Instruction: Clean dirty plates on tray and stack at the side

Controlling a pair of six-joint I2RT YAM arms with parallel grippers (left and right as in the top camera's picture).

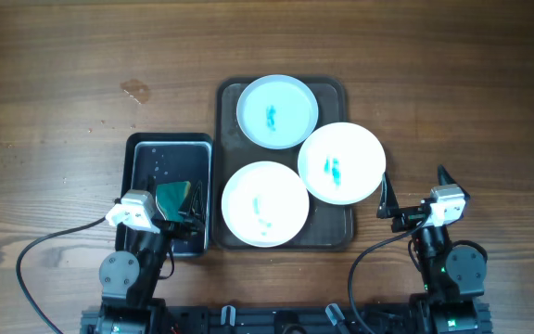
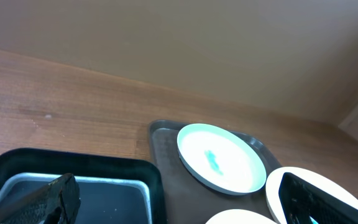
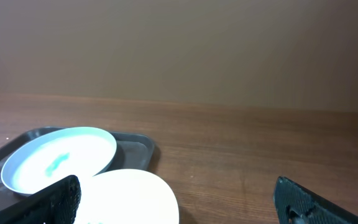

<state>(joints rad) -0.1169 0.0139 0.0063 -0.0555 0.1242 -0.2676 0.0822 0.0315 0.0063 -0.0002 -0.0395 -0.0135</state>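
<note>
**Plates dirty on tray; both grippers wide, empty**

Three white plates (image 1: 264,203) with blue smears lie on the dark tray (image 1: 332,230) at mid-table. A green sponge (image 1: 172,195) sits in the black tub (image 1: 143,158) just left of the tray. The left gripper (image 2: 176,186) and right gripper (image 1: 413,190) have jaws spread wide, holding nothing.

"How many plates do you make it?"

"Three white ones, each marked with blue: the far plate (image 1: 277,112), the right plate (image 1: 341,163) and the near plate (image 1: 264,203)."

"And trays?"

"Just one dark tray (image 1: 330,232)."

"Anything else to count on that side?"

"One black basin (image 1: 170,139) and one green sponge (image 1: 172,195). I can't see a second of either."

"What about the robot?"

"Two grippers, the left gripper (image 1: 179,218) and the right gripper (image 1: 413,178), with two fingers apiece, so four fingers in all. And there's one wooden table (image 1: 54,111)."
</note>
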